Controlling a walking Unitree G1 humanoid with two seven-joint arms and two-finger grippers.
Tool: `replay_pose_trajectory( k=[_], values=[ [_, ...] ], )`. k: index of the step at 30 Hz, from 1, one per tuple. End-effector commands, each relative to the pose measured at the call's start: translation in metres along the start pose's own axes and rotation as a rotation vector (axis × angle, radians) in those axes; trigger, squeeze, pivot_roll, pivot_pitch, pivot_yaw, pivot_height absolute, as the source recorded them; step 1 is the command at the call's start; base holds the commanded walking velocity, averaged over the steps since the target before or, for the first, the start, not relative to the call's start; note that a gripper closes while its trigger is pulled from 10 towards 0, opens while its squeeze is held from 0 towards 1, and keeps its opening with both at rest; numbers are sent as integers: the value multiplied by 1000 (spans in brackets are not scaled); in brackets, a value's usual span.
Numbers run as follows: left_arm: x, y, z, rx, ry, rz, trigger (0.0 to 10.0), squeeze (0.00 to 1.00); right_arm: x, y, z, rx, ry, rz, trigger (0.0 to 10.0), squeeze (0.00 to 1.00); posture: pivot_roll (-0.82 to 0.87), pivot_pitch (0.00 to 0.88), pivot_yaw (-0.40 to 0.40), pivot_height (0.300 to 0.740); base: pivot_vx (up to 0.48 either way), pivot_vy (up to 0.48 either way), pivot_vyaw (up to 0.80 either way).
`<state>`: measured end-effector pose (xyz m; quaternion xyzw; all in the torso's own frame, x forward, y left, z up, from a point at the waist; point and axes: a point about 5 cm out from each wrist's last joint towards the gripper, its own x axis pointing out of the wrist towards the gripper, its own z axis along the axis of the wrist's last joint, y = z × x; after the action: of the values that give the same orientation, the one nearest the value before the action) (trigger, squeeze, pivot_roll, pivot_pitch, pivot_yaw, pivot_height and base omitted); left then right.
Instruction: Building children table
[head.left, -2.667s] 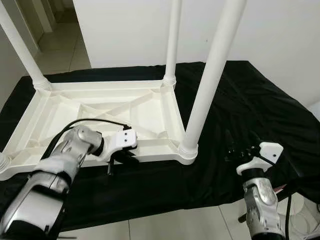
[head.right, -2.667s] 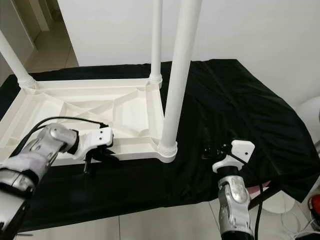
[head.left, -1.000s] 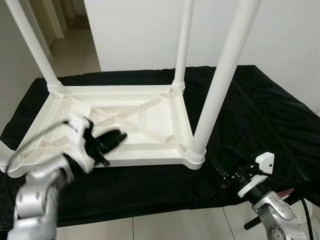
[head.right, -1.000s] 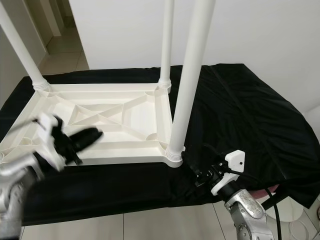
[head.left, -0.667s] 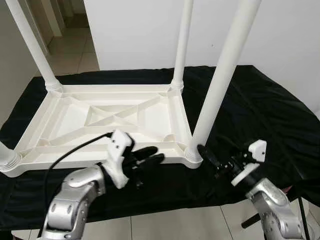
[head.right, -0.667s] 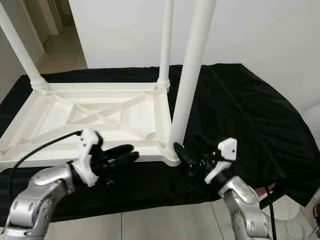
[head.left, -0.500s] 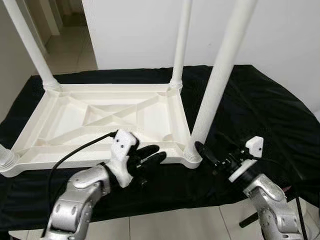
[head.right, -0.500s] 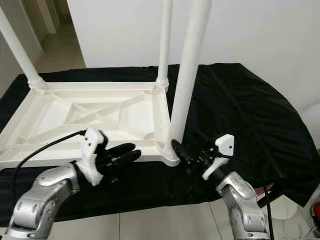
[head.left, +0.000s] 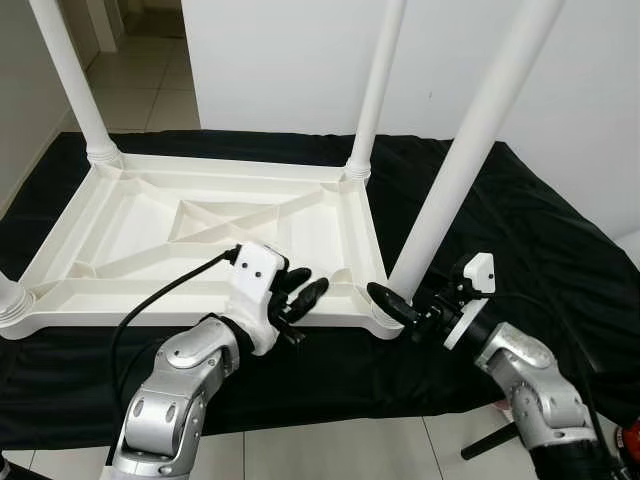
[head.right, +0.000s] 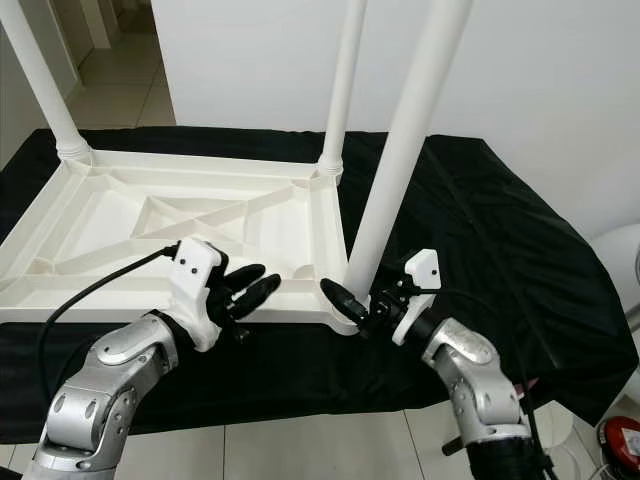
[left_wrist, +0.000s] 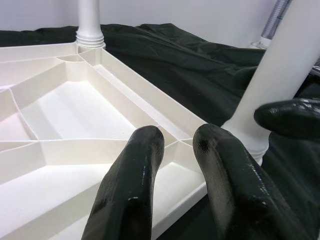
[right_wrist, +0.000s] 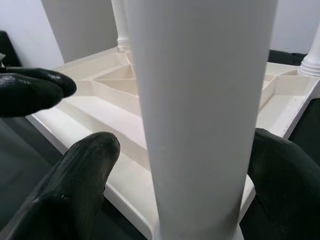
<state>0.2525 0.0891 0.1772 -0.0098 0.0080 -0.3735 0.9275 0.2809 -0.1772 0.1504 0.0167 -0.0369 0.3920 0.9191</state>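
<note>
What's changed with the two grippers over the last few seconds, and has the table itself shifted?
The right gripper has swung in from the black cloth to the base of the near leg; its open fingers now straddle the leg, not visibly clamped. The left gripper has lifted off the front rim and now points along it toward that corner, fingers open. The upturned table looks unmoved; the camera shifted.
</note>
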Motion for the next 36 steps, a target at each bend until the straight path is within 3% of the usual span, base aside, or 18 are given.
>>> replay_pose_trajectory(
  k=[1,7,11,13,14,15,16,17,18,25,26,27,28,33,36],
  values=[
    [4,-6,3,16,-4,-23,10000,0,-1,-6,-1,-4,20,-2,10000,0,-10,0,-82,740,0,0,0],
    [10,-11,1,80,11,-55,10000,0,6,-19,2,-41,25,-10,10000,0,-19,0,-79,740,0,0,0],
    [14,-23,-7,152,47,-112,10000,0,14,-27,5,-57,31,-5,10000,0,-21,0,-84,740,0,0,0],
    [14,-27,-8,133,47,-147,10000,0,15,-27,4,-53,38,3,9922,0,-17,0,-86,740,0,0,0],
    [13,-30,-7,144,43,-157,10000,0,15,-27,1,-44,51,17,4431,0,-16,0,-87,740,0,0,0],
    [13,-30,-7,144,43,-157,10000,0,15,-27,1,-44,51,17,4431,0,-16,0,-87,740,0,0,0],
    [13,-32,-7,146,47,-164,10000,0,15,-26,-1,-37,62,32,3529,0,-11,0,-90,740,0,0,0],
    [13,-32,-7,146,47,-164,10000,0,15,-26,-1,-37,62,32,3529,0,-11,0,-90,740,0,0,0],
    [11,-35,-7,152,48,-204,10000,0,16,-26,-6,-22,75,47,0,0,-4,0,-92,740,0,0,0],
    [11,-33,-7,184,49,-207,10000,0,18,-23,-19,-9,116,69,0,0,2,0,-84,740,0,0,0],
    [13,-30,-6,204,44,-189,10000,0,19,-21,-26,-4,133,61,2275,0,0,0,-80,740,0,0,0],
    [13,-30,-6,204,44,-189,10000,0,19,-21,-26,-4,133,61,2275,0,0,0,-80,740,0,0,0],
    [15,-28,-6,207,42,-177,10000,0,20,-18,-29,7,141,49,9647,0,-1,0,-81,740,0,0,0],
    [16,-28,-4,205,35,-169,10000,0,21,-17,-30,24,134,22,10000,0,-3,0,-79,740,0,0,0],
    [19,-30,-4,199,27,-164,10000,0,26,-17,-30,41,133,-112,10000,0,-10,0,-82,740,0,0,0]
  ],
)
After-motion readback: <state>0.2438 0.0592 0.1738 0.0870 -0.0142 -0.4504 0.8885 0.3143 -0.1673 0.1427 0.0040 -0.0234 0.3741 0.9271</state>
